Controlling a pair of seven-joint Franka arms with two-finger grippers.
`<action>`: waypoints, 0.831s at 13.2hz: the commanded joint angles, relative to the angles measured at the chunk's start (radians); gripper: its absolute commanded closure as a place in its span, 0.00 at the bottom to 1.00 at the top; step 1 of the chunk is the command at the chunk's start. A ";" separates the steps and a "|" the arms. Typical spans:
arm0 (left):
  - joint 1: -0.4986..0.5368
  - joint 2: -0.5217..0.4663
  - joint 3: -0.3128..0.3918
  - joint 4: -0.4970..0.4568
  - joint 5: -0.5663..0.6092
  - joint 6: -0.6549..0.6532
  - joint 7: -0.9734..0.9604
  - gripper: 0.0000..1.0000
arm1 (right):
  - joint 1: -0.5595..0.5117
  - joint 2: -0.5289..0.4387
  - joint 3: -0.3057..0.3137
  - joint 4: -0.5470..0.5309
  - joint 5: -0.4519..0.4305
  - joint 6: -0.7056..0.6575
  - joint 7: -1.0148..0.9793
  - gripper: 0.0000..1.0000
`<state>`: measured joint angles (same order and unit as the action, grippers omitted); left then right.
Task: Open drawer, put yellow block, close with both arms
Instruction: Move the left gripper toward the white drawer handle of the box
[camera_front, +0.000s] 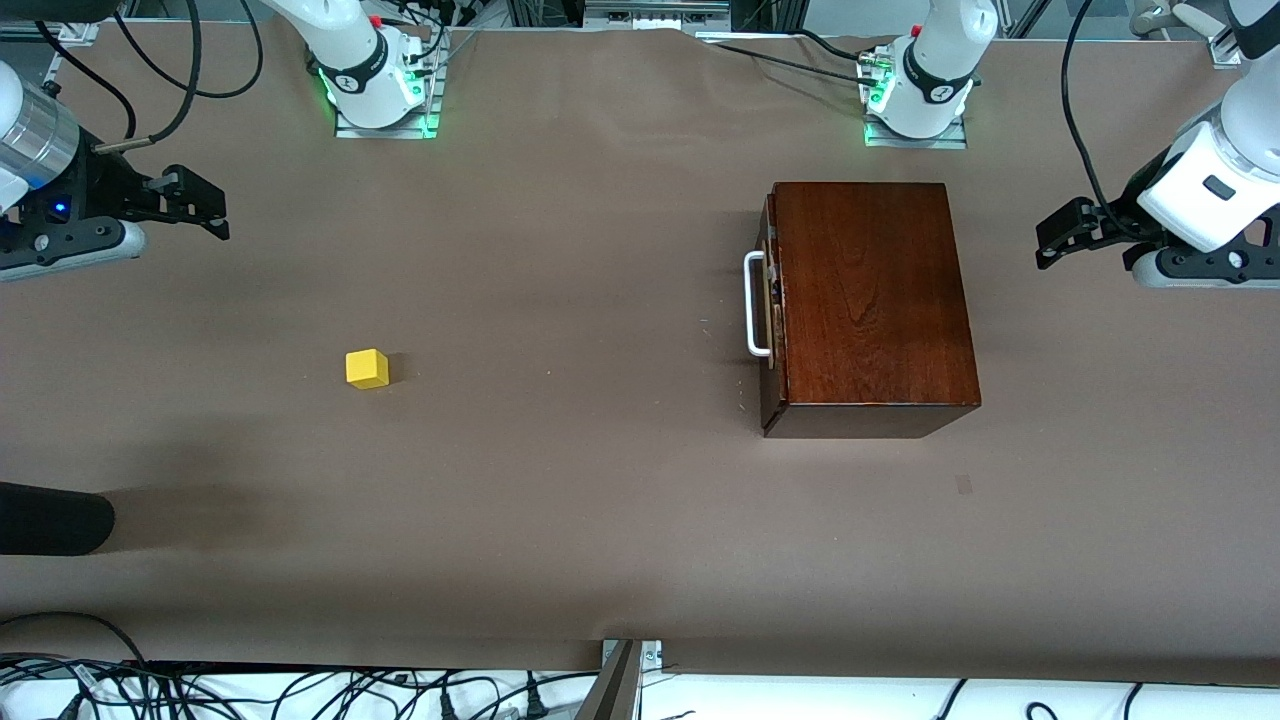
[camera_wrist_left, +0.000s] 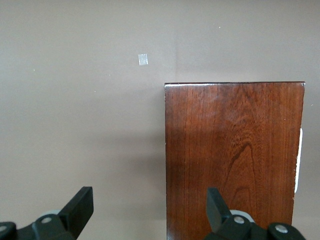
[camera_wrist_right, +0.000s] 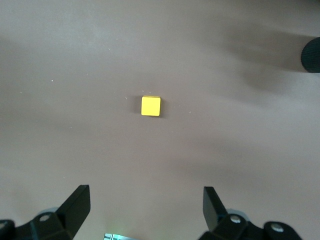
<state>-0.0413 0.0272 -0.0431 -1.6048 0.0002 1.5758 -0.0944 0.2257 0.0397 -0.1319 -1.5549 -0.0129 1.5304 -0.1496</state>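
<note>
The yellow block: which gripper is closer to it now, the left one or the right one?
Right. The right gripper hangs open at the right arm's end of the table, with the yellow block nearby; the left gripper is open past the wooden box, much farther away.

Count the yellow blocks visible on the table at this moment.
1. The yellow block sits on the brown table toward the right arm's end, apart from the wooden box. The shut drawer's inside is hidden.

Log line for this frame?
drawer shut | yellow block on table, untouched | left tool open, above box | right tool open, above block
</note>
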 joint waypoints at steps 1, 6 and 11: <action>0.006 0.028 0.006 0.040 0.001 -0.022 0.007 0.00 | -0.003 -0.007 0.002 0.015 0.016 -0.024 0.016 0.00; -0.006 0.054 0.002 0.057 0.014 -0.029 -0.008 0.00 | -0.003 -0.007 0.003 0.018 0.017 -0.024 0.016 0.00; 0.004 0.054 0.006 0.057 0.012 -0.054 -0.010 0.00 | -0.003 -0.007 0.005 0.018 0.018 -0.021 0.018 0.00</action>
<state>-0.0382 0.0634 -0.0399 -1.5876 0.0002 1.5596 -0.0953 0.2257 0.0395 -0.1319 -1.5535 -0.0125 1.5294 -0.1487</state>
